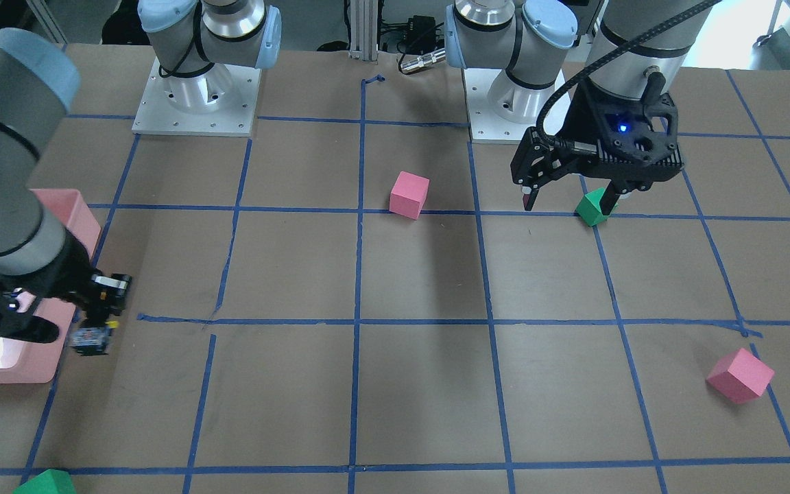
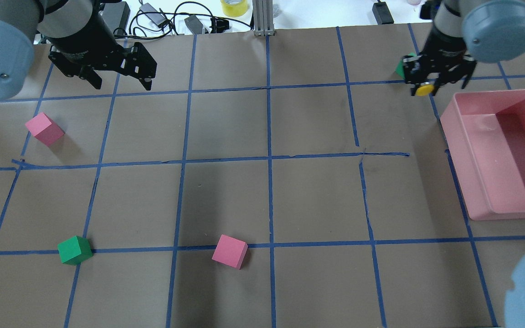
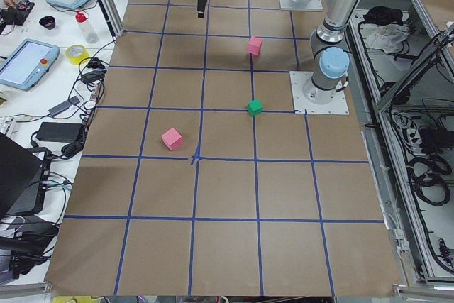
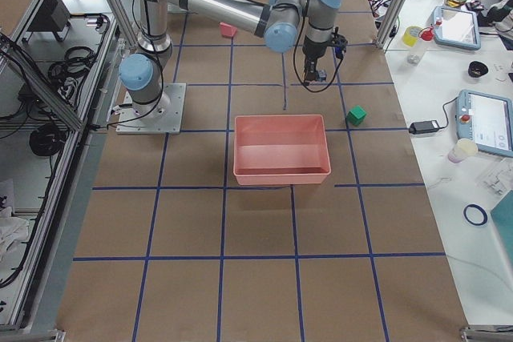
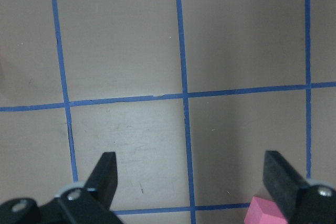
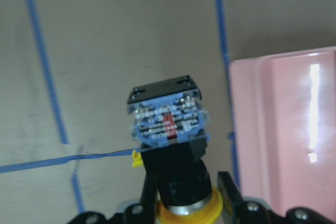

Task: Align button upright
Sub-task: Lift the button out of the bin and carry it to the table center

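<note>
Right wrist-mounted: right pincer (image 6: 186,195) grips button (image 6: 167,121), terminal print unreadable; left pincer (image 5: 190,170) wide.

A yellow-capped button (image 6: 168,129), black-collared with a blue terminal face marked red, shows against a brown counter (image 2: 317,196) crossed by a blue tape grid (image 2: 270,200). The bin (image 2: 508,182) is pink, two cubes (image 2: 229,251) a brighter pink, two blocks (image 2: 74,250) green.

button (image 2: 424,89) near bin (image 2: 460,155) corner, bin on table (image 2: 290,196)
</note>
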You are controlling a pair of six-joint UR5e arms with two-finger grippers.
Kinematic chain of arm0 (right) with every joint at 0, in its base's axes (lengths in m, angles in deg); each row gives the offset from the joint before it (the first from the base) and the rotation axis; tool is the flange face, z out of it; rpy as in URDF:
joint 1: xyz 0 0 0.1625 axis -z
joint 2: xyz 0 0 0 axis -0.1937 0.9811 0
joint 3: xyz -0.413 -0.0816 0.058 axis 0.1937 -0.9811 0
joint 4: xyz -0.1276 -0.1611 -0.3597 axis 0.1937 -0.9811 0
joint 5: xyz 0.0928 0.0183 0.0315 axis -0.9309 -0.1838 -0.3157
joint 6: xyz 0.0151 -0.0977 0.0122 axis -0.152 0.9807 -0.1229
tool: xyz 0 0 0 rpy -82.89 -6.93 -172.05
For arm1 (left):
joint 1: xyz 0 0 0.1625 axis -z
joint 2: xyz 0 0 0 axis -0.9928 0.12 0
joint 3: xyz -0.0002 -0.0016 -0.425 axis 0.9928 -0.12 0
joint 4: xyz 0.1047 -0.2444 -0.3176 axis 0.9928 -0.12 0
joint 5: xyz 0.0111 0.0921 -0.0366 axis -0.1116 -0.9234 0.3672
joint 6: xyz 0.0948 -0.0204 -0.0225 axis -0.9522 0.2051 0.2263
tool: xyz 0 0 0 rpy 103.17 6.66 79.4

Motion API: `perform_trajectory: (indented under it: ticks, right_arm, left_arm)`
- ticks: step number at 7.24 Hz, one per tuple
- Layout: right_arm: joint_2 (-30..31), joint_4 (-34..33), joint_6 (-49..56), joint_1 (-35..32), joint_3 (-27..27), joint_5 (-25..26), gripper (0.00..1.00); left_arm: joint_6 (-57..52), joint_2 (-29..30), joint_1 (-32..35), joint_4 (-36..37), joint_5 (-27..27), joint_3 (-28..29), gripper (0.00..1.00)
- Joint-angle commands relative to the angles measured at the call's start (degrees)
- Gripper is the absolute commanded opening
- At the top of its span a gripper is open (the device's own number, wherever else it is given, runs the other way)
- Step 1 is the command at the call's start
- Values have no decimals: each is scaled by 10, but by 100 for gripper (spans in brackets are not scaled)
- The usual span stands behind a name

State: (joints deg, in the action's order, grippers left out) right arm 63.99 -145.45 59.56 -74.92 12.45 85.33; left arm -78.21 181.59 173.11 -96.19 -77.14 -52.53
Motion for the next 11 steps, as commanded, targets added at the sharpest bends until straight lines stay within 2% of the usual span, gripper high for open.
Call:
perform_trajectory:
  ticks: [1,4,8,11]
  right_arm:
    - [-55,-64,-161,-122,-8,-52,0]
    - [-149,-172,-254,-200,-12,-81,0]
    - [-205,-194,-251,-225,-40,-115,0]
    - [-215,-195,-231,-230,-42,-117,2]
  left_arm:
    - [0,0,0,0,0,0,100]
    - [0,0,-1,0,0,0,100]
    - [0,0,-2,0,0,0,100]
    - [-4,0,-4,0,0,1,100]
